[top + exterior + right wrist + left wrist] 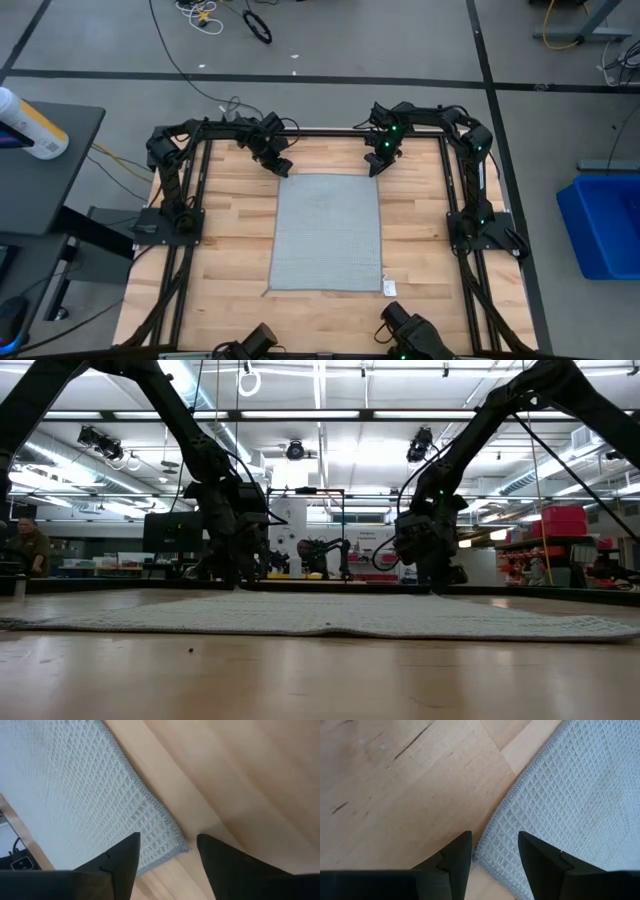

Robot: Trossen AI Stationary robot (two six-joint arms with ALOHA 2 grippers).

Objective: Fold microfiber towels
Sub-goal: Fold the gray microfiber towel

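Although both arms have their grippers down at the far corners, the microfiber towel (328, 233) lies fully spread and flat in the middle of the butcher-block table (230, 250), so no fold is made yet and the whole job is left, by my reading. The left gripper (494, 855) sits at the towel's far left corner with its jaws apart, the corner's hem showing in the gap between the two dark fingers (452, 857); the right gripper (167, 852) is at the far right corner, jaws likewise spread, with that corner just between them. Neither seems to have pinched cloth, though whether the fingertips touch the fabric is hard to tell from the wrist views. A first grasp of both corners looks like the step in hand. The towel is a light grey-blue rectangle, soft and thin, woven in a fine waffle grid of small raised diamonds with a stitched, rounded hem; a small white tag (389, 288) sticks out at its near right corner. From the low view it lies nearly flat with a slight ripple along its near edge. The table is pale jointed wood strips, smooth, with a few dark scratches.
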